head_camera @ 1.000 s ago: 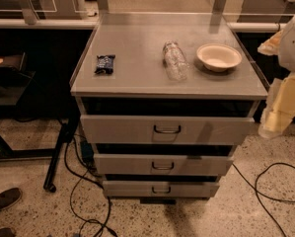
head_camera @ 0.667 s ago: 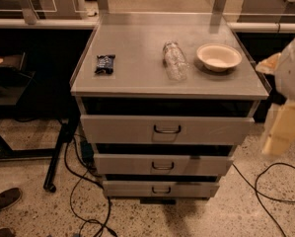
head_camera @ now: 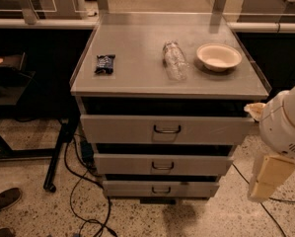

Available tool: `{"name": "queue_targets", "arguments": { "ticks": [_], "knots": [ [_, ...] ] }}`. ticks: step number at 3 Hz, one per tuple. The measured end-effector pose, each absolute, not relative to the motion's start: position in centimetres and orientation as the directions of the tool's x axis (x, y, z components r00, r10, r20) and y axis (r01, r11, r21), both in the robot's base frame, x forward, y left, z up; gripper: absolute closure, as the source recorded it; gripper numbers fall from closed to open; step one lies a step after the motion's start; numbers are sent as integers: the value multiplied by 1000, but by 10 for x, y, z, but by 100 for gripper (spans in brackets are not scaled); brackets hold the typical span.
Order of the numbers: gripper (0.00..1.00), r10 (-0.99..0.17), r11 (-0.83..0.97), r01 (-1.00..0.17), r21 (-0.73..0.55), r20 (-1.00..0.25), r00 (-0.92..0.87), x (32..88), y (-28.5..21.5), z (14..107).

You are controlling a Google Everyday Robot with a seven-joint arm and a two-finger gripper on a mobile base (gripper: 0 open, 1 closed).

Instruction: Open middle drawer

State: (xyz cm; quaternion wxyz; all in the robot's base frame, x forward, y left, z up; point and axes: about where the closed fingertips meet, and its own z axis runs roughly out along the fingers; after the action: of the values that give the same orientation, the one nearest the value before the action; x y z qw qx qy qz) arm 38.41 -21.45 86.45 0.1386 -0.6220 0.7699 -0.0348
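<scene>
The grey metal cabinet (head_camera: 169, 80) has three drawers stacked one above another. The middle drawer (head_camera: 122, 164) has a medium-height flat front with a small dark loop handle (head_camera: 163, 166) at its centre. It sits between the taller top drawer (head_camera: 117, 129) and the thin bottom drawer (head_camera: 129, 188). A dark gap shows above its front. My gripper (head_camera: 266, 177) hangs at the lower right, a cream piece below the white round arm joint (head_camera: 285, 125). It is to the right of the cabinet, level with the middle drawer, and apart from the handle.
On the cabinet top lie a dark snack packet (head_camera: 105, 63), a clear plastic bottle (head_camera: 174, 60) on its side and a white bowl (head_camera: 218, 56). Black cables (head_camera: 85, 201) trail on the speckled floor at the left. A shoe (head_camera: 4, 200) shows at the lower left.
My arm and gripper have moved down along the right side of the cabinet, from beside the top drawer to level with the middle drawer. The drawers and the things on top have not moved.
</scene>
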Motion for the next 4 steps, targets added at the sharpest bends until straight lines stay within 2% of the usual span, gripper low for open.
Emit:
{"name": "queue_targets", "arguments": {
  "ticks": [1,2,4],
  "knots": [
    [0,-968,222,-948,-229,-172,-185,385,-213,869],
    [0,-969,216,-958,-189,-161,-186,370,-210,835],
    [0,-981,158,-985,-66,-129,-148,344,-191,711]
  ]
}}
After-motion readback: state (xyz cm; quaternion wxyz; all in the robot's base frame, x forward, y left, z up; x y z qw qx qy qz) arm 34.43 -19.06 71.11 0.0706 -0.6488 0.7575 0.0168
